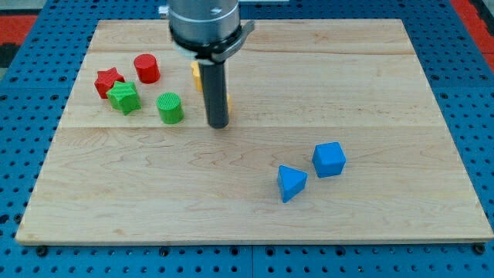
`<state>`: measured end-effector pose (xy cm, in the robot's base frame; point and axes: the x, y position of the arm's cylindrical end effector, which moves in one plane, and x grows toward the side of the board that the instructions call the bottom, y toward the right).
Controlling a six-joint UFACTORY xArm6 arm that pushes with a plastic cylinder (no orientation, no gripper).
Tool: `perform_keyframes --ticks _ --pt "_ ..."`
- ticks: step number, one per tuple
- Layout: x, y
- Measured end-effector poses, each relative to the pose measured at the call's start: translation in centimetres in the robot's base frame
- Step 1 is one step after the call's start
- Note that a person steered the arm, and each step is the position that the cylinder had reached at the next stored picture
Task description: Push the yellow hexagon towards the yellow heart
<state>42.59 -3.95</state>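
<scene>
My tip (218, 123) rests on the wooden board, left of centre. Two yellow pieces show only as slivers behind the rod. One yellow block (196, 76) peeks out at the rod's left, up near the arm's body. Another yellow block (230, 101) peeks out at the rod's right, just above the tip. I cannot tell which is the hexagon and which is the heart. The tip is right next to the lower yellow sliver.
A red star (108, 81), a red cylinder (147, 68), a green star (123, 98) and a green cylinder (170, 107) cluster to the tip's left. A blue cube (329, 159) and a blue triangular block (290, 183) lie at lower right. The board (255, 220) sits on a blue pegboard.
</scene>
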Motion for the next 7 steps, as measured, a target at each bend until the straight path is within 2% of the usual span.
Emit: perform_keyframes --ticks 1,2,5,7 --pt "-1.7 1.8" --pt "-0.3 2.9" --pt "0.8 2.9" --pt "0.6 0.7"
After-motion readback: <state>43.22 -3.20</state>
